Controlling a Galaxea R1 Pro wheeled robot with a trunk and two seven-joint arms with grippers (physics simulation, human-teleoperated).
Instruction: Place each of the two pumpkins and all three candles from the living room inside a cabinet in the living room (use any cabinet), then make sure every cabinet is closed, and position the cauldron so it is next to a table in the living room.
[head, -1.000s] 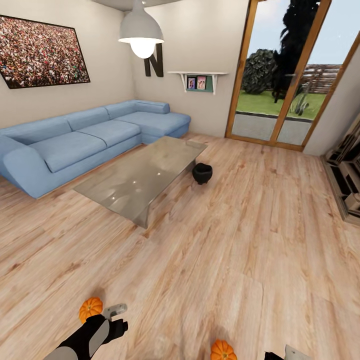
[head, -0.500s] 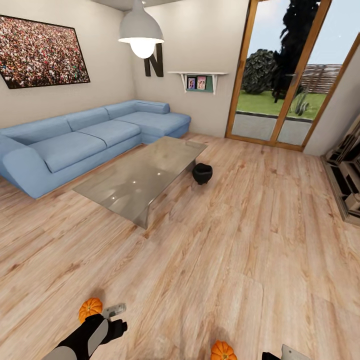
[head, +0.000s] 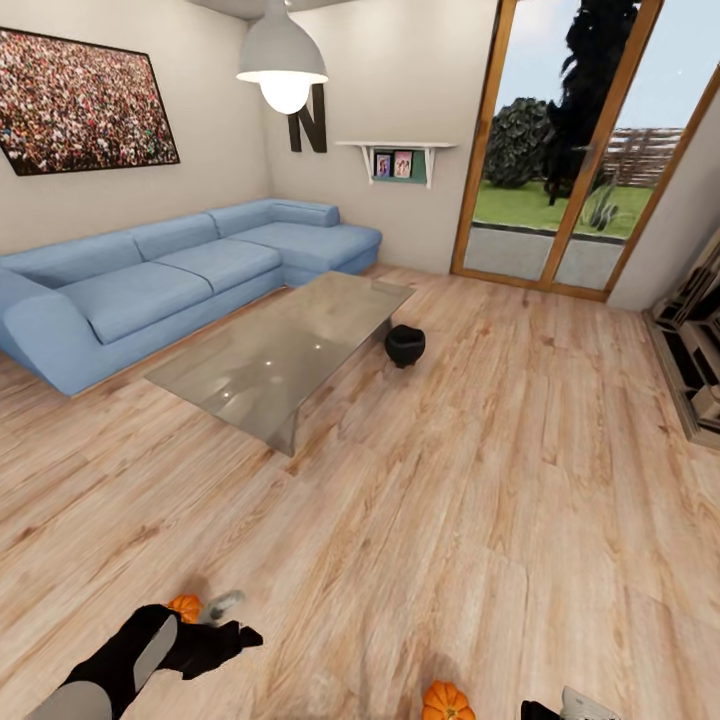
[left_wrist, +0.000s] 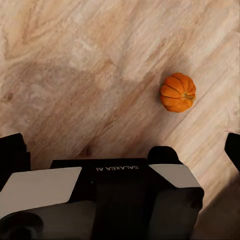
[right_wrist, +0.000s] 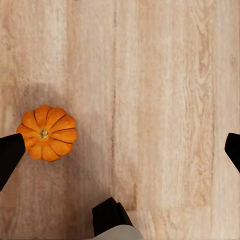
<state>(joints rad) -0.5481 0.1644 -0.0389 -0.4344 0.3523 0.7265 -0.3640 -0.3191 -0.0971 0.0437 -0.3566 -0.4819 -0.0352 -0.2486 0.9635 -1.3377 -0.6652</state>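
A light wood plank floor (head: 480, 520) spreads before a long blue sectional sofa (head: 170, 280). Beside the sofa stands the low rectangular table with a glossy grey top (head: 285, 350), and the black round-bellied cauldron (head: 405, 345) sits on the floor just beside its far corner. The left gripper (head: 225, 620) hangs low over the planks, fingers spread wide and empty, one small ribbed orange pumpkin (head: 184, 606) close beside it. The right gripper (head: 575, 708) is likewise wide open, empty, with the second ribbed orange pumpkin (right_wrist: 48, 132) against one fingertip.
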